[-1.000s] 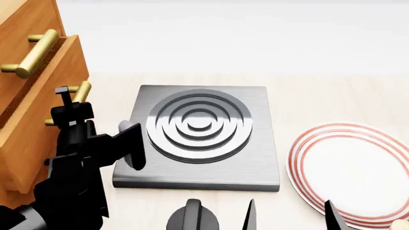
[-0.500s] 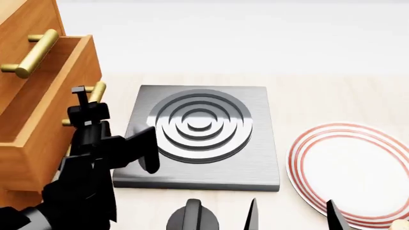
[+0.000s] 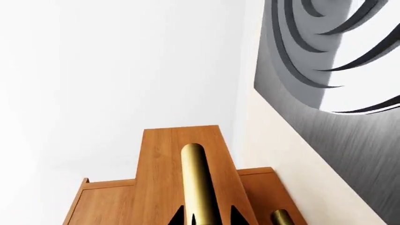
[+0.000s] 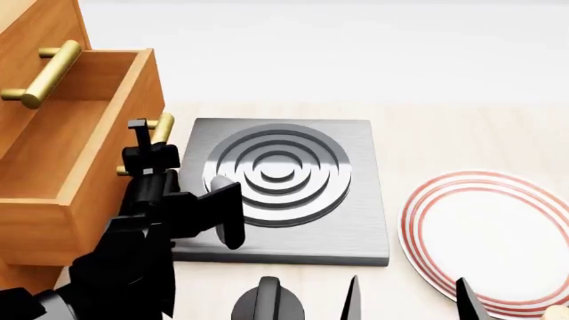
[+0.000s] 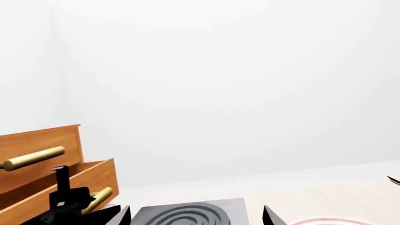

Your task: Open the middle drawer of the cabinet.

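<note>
The orange-brown cabinet (image 4: 36, 40) stands at the left. Its middle drawer (image 4: 84, 180) is pulled well out, with its bare inside showing. My left gripper (image 4: 142, 152) is shut on the drawer's brass bar handle (image 4: 162, 127). In the left wrist view the handle (image 3: 198, 183) runs between my fingertips (image 3: 236, 216) against the drawer front (image 3: 159, 187). The top drawer's handle (image 4: 44, 77) sits above. My right gripper (image 4: 406, 303) is open and empty at the bottom edge. The right wrist view shows the open drawer (image 5: 93, 176) at far left. The bottom drawer partly shows.
A grey square slab with raised concentric rings (image 4: 280, 177) lies on the pale wooden table just right of the drawer. A white plate with red rings (image 4: 489, 233) lies at the right. A white wall is behind.
The middle drawer has slid further out of the cabinet, to the right in the head view, with my left gripper on its handle. The right gripper has not moved.
</note>
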Motion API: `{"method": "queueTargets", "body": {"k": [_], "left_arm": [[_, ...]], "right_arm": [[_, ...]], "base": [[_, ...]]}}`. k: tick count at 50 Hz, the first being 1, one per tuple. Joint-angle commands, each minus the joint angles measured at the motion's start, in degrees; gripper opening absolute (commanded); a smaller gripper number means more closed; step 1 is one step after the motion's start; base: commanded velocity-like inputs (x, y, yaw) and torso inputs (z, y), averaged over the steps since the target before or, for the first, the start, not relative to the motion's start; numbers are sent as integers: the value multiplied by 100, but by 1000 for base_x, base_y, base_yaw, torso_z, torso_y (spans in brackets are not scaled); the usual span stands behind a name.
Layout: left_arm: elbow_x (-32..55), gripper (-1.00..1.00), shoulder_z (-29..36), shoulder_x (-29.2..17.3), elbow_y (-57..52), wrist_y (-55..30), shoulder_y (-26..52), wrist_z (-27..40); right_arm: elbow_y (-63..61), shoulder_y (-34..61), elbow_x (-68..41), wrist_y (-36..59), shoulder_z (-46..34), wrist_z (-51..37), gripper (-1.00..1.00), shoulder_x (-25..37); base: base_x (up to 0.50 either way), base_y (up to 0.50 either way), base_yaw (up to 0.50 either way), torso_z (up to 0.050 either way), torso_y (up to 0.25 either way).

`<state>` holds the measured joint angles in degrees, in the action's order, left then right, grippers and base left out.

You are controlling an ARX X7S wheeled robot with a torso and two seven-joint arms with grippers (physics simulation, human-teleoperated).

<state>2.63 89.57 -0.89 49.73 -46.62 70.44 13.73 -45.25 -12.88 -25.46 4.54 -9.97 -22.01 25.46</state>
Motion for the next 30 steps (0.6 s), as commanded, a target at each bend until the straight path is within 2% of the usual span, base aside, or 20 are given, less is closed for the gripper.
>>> {"method": "queueTargets", "body": {"k": [1,30], "left_arm": [[-28,-100,23,89,-217,-55,-37,117],[-113,-100,33,89,-465,-39,-85,105]], "right_arm": [[11,2,1,-26,-29,-1,100,13],[30,-8,-18,-74,-34,-43,100,59]], "base": [[0,0,-4,0,0],[0,0,-2,0,4]]}}
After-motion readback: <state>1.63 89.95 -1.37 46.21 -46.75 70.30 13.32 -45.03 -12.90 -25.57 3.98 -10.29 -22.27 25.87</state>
